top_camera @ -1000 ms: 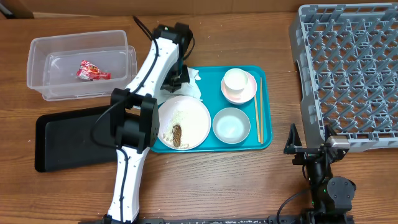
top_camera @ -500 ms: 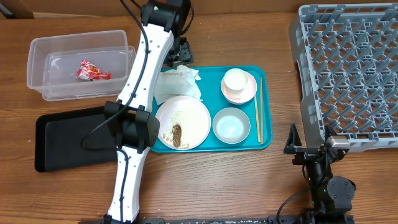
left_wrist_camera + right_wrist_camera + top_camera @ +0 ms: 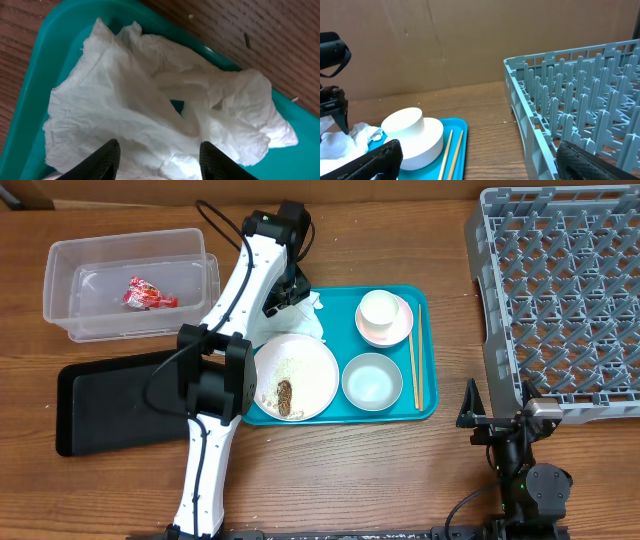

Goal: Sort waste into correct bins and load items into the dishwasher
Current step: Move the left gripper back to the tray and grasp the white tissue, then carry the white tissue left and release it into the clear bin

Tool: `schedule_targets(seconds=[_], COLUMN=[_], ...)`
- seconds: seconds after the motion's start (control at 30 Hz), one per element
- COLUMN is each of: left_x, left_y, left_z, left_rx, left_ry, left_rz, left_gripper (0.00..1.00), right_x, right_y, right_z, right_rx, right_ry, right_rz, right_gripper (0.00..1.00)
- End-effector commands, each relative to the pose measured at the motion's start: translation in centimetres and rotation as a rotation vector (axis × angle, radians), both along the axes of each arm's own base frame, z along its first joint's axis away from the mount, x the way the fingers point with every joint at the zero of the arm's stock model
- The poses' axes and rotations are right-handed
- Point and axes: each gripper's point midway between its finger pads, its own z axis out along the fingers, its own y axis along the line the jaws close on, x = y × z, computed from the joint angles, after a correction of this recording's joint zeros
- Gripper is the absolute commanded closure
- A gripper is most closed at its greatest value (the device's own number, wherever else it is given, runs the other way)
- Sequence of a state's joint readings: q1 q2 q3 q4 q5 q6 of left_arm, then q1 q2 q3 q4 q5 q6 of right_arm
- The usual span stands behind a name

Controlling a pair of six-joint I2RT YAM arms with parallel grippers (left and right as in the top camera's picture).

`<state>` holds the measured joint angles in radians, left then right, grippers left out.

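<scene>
— Where's the napkin (image 3: 150, 100)?
— Crumpled in the tray's (image 3: 295, 165) corner, under the left gripper (image 3: 160, 160), its fingers apart above it.
— And the right gripper (image 3: 480, 167)?
— Spread wide, well above the bench (image 3: 485, 100), beside the rack (image 3: 580, 100).

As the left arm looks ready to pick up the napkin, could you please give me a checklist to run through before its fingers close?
1. The left gripper is open, with its fingers above the napkin: ok.
2. The napkin lies loose on the teal tray with nothing on top of it: ok.
3. The fingers are low enough to pinch the paper: cannot tell.
4. The clear tub has room, with only the red wrapper inside: ok.
5. The right gripper is open and sits near the dish rack, away from the path to the tub: ok.
</scene>
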<state>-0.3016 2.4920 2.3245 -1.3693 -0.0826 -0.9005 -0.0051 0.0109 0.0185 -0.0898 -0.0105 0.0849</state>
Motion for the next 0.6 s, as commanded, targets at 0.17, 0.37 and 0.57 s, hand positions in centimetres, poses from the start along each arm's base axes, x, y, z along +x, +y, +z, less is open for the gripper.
schedule_targets(seconds=[0.17, 0.37, 0.57], left_x=[1.2, 1.5, 1.4], left_y=[0.7, 0.6, 1.0], left_z=[-0.4, -0.5, -0.8], left_rx=[0.006, 0.001, 0.026], left_ry=[-0.048, -0.060, -0.059], left_rz=[0.116, 0.130, 0.131], left_gripper=[0.43, 0.45, 0.50], right_x=[0.0, 0.0, 0.0], right_y=[-0.2, -0.2, -0.2], right_z=[-0.2, -0.2, -0.2], right_rx=[-0.004, -0.004, -0.004], right_ry=[-0.003, -0.003, -0.003], right_rz=[-0.011, -0.011, -0.011], right_gripper=[0.00, 0.00, 0.00])
